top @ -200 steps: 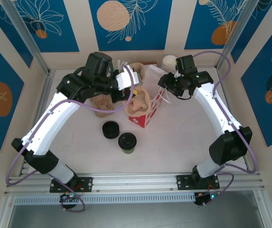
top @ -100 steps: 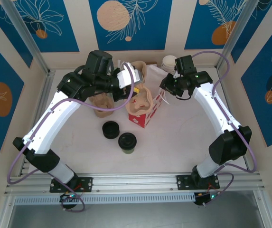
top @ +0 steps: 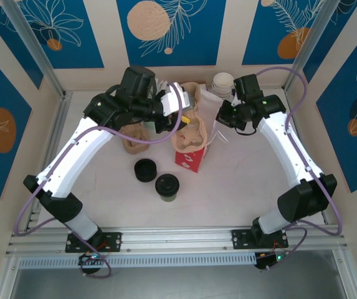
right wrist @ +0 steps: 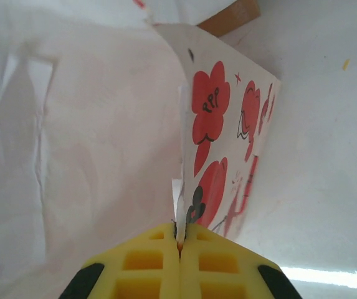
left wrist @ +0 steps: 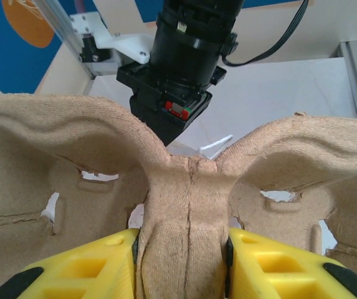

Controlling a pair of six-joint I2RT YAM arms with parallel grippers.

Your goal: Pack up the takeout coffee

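Mostly your takeout coffee [top: 167,185] hides beneath its black lid; left end effector [left wrist: 186,252] grips carrier [left wrist: 53,143], right end effector [right wrist: 180,240] pinches bag [right wrist: 222,124].

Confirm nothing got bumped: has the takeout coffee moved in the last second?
No. The takeout coffee sits just as close to the black lids.

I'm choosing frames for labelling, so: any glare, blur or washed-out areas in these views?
Top external: even light, sharp, only soft shadows. Left wrist: the pulp cup carrier is crisp. Right wrist: the paper bag is washed out on its white side, and a glare streak lies on the table.
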